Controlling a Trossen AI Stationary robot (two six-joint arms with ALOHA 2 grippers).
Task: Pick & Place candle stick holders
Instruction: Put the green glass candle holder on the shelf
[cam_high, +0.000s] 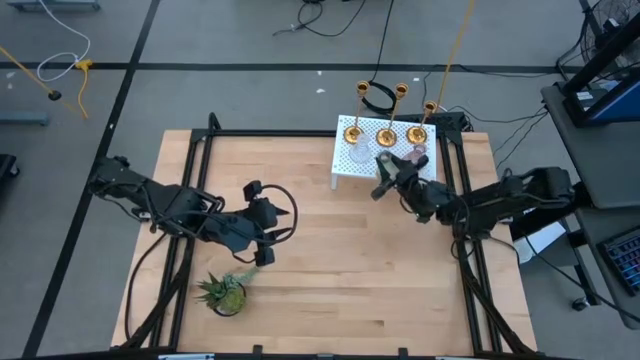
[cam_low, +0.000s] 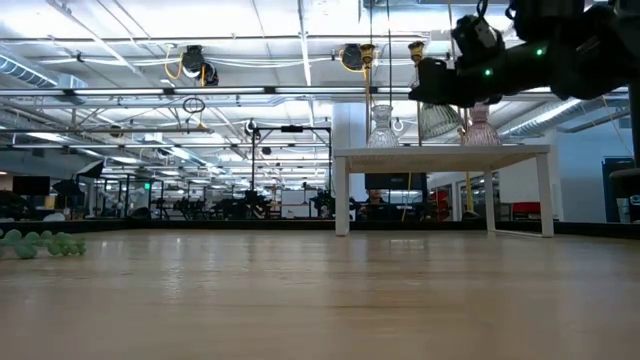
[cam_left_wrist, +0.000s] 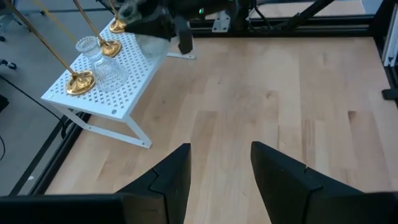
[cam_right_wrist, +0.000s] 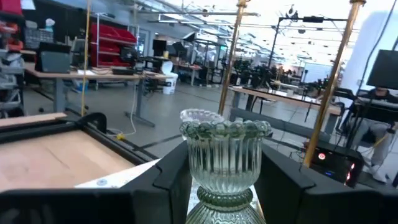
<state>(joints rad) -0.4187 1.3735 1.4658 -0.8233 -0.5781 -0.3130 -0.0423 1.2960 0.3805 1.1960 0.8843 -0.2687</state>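
My right gripper (cam_right_wrist: 225, 180) was closed around the greenish glass holder (cam_right_wrist: 225, 155). One dark finger (cam_right_wrist: 171, 180) pressed on each side of its ribbed cup. I held it upright over the white rack (cam_high: 385, 165), near the rack's front edge. In the low view, the holder (cam_low: 440, 120) hung just above the rack top (cam_low: 440, 153); I could not tell if it touched.

Beside it on the rack stood a clear glass holder (cam_low: 382, 125) and a pinkish glass holder (cam_low: 481, 125). Behind them stood three brass holders (cam_high: 385, 135) in a row, each with a round gold base and a thin stem. The white rack was full of little holes and stood on thin legs at the far side of the wooden table (cam_high: 330, 280).

My left gripper (cam_high: 262, 235) was well apart from all that, high over the table, left of the middle. Its two fingers (cam_left_wrist: 168, 180) were spread, with nothing between them. A small spiky green plant (cam_high: 225, 292) sat below it, closer to the front edge.
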